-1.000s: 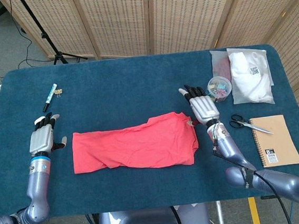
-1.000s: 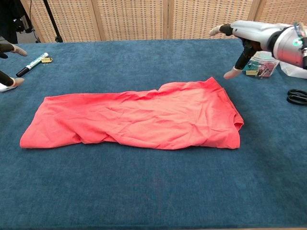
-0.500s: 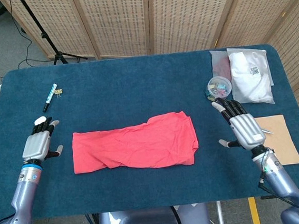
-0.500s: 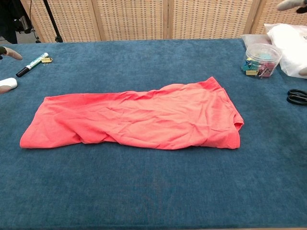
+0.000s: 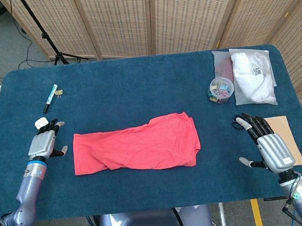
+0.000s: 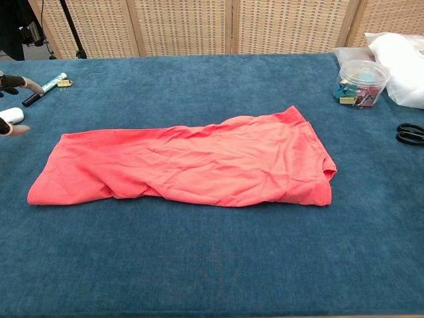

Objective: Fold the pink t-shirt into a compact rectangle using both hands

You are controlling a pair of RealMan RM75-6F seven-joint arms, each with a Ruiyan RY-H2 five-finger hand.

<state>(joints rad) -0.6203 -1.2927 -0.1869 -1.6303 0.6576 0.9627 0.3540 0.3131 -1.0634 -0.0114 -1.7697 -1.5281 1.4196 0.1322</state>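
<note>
The pink t-shirt lies folded into a long band across the middle of the blue table. Neither hand touches it. My left hand hovers just left of the shirt's left end with its fingers spread and nothing in it. In the chest view only the left hand's fingertips show at the left edge. My right hand is well to the right of the shirt near the front edge, fingers apart and holding nothing. It does not show in the chest view.
A marker lies at the back left. At the right stand a clear tub of clips, a bagged white cloth, scissors and a brown notebook partly under my right hand.
My right hand has pulled away from the shirt's right end, moving right and toward the front edge, out of the chest view. The left hand shifted slightly. The shirt has not moved.
</note>
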